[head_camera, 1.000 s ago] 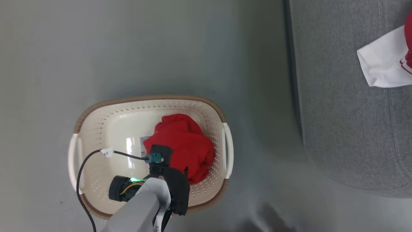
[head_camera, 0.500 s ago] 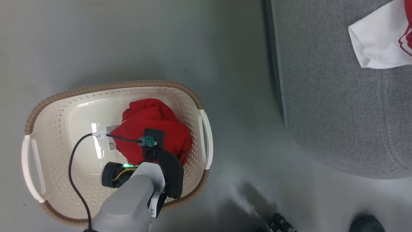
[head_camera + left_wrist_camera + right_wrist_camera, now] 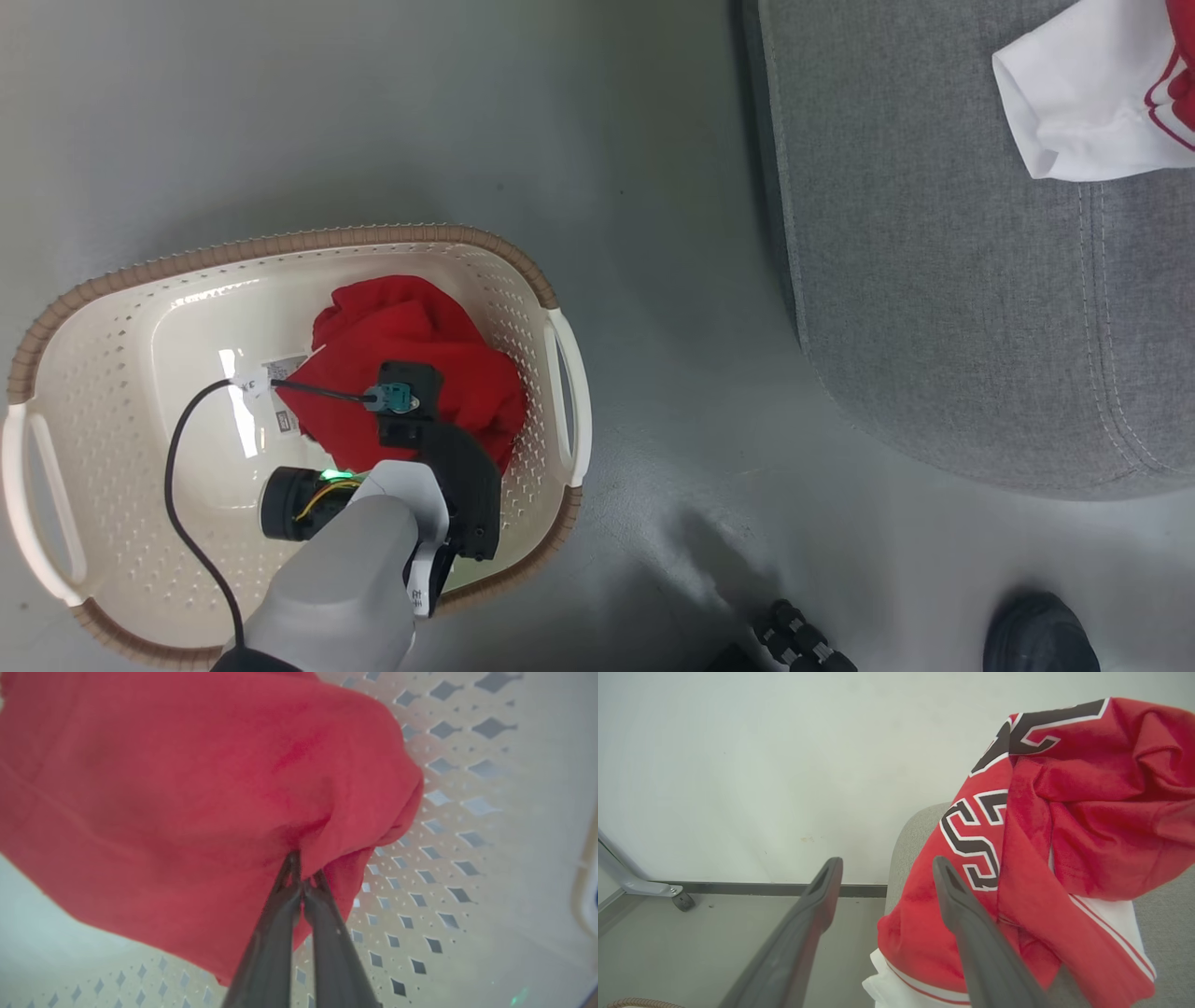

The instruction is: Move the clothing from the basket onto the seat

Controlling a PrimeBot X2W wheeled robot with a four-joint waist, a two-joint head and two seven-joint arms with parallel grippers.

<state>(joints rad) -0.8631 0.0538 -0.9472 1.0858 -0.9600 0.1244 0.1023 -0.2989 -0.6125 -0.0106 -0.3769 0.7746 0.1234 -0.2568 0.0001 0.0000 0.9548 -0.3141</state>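
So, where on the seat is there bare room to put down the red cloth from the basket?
The seat is bare from its rounded corner up to the white sleeve of the jersey, on both sides of the stitched seam. It is crowded where the jersey lies.

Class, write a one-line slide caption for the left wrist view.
Left gripper pinching red cloth inside the cream basket.

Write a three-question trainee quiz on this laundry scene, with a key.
1. True or false: the left gripper is shut on the red garment in the basket.
2. Where does the jersey lie? A: the floor. B: the seat. C: the basket.
3. Fill in: the right gripper is ____.
Key: 1 true; 2 B; 3 open.
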